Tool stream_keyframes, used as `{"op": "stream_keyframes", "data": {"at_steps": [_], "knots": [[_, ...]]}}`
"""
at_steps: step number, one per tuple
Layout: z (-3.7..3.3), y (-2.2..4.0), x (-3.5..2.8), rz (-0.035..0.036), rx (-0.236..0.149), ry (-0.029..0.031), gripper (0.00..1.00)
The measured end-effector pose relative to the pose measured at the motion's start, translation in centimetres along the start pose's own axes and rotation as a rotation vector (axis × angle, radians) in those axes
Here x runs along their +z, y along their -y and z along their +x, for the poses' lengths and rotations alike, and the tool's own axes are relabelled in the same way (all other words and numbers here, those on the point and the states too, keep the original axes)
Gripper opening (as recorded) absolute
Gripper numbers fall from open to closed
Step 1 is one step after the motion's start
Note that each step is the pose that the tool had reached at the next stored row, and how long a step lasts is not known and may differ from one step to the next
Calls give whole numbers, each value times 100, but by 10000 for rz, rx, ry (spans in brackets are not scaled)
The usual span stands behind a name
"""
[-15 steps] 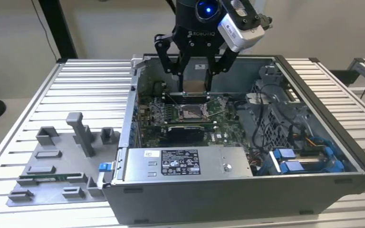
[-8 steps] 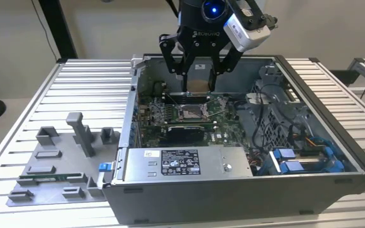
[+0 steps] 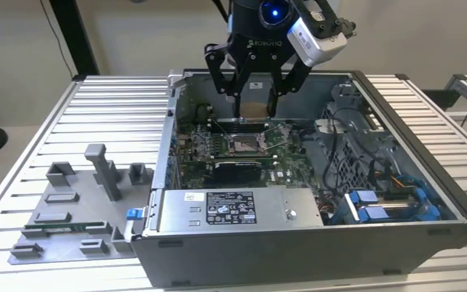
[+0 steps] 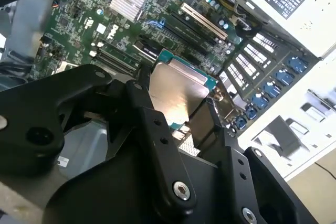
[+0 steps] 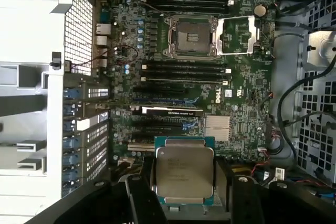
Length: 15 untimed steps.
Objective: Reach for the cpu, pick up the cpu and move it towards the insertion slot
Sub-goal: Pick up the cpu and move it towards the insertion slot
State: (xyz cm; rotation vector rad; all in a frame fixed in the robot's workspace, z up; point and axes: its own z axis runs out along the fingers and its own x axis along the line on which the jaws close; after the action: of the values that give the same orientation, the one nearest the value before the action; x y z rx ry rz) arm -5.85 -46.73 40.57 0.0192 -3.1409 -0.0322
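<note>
Open grey metal PC case [image 3: 315, 243] sits on the slatted metal bench [image 3: 95, 115]; grey plastic parts tray [image 3: 71, 213] lies beside it, on exterior view's left. Black two-fingered claw [image 3: 254, 91] hangs above the case w/ the flat square silvery cpu [image 5: 184, 170] between its fingers, over the green motherboard [image 5: 241, 103], apart from the square metal-framed insertion slot [image 5: 190, 36] set in that board.

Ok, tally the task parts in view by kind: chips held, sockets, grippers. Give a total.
cpu, held in the gripper: 1
insertion slot, frame open and no chip in it: 1
gripper, over the open computer case: 1
Total: 3
</note>
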Motion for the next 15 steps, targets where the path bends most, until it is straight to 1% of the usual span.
{"op": "stream_keyframes", "data": {"at_steps": [4, 9, 15], "knots": [[-38, 0, 0, 0, 1, 0, 0], [-168, 2, 0, 1, 1, -1, 0], [-176, 2, 0, 0, 2, 0, 0]]}}
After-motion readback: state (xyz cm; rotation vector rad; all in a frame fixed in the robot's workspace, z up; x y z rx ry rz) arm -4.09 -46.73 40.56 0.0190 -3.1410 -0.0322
